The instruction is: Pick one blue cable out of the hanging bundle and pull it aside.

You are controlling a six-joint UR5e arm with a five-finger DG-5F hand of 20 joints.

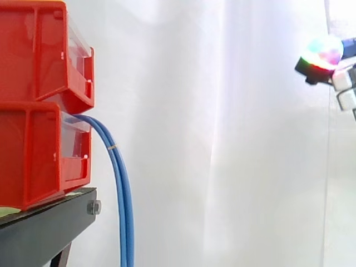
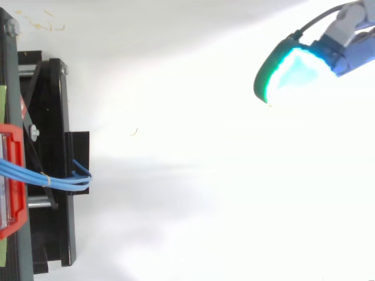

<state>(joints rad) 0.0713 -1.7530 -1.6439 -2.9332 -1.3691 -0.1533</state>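
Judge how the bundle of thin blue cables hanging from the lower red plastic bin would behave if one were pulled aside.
Probably floppy: the thin blue cables arc out of the lower red plastic bin and droop straight down. A small pale tie binds them near the top, so neighbours would likely follow one pulled strand.

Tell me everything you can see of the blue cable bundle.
The blue cable bundle is a few thin, smooth, plastic-looking strands lying close together. It leaves the front of the lower red bin, arches over and hangs straight down past the black stand, running out at the bottom edge. A small pale tie binds it near the top. The robot hand is far to the right, not touching it.
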